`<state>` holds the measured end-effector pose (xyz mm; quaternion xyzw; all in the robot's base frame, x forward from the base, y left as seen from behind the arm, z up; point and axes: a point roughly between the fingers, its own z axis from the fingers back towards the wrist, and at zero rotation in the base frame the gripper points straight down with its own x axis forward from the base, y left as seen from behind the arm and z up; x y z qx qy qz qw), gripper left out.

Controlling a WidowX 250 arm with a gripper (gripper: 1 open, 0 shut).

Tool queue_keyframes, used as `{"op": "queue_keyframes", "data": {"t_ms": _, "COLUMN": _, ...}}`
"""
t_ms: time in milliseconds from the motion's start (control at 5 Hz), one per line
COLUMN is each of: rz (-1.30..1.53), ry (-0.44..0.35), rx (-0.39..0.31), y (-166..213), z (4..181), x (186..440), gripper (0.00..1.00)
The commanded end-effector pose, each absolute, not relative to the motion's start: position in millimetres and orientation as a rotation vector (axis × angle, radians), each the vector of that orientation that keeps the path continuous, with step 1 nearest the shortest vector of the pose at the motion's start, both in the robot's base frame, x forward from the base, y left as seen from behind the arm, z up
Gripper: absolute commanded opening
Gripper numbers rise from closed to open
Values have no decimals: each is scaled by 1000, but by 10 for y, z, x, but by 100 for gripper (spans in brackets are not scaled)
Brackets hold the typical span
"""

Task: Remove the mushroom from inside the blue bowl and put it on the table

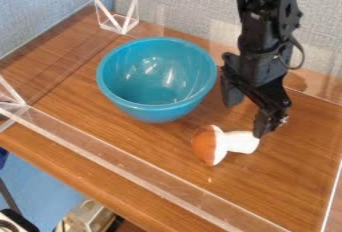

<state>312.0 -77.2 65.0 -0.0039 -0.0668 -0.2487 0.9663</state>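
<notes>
The mushroom [218, 145] lies on its side on the table [287, 166], orange-brown cap toward the front left and cream stem toward the right. It rests just to the right of the blue bowl [156, 78], apart from it. The bowl is upright with nothing visible inside. My gripper [254, 110] hangs pointing down just above and behind the mushroom, its black fingers [271, 116] spread open with nothing between them.
Clear acrylic walls [147, 166] edge the tabletop along the front and sides. Two small clear triangular brackets [118, 18] sit at the back left corner, and another shows at the left edge [11, 98].
</notes>
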Motion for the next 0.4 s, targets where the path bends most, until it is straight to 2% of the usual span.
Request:
{"op": "queue_keyframes", "data": {"t_ms": 0, "rz": -525, "ry": -187, "rx": 5, "y": -783, "z": 744, "x": 3273, "gripper": 100}}
{"op": "queue_keyframes", "data": {"t_ms": 200, "rz": -536, "ry": -182, "rx": 12, "y": -787, "z": 688, "x": 3321, "gripper": 100}}
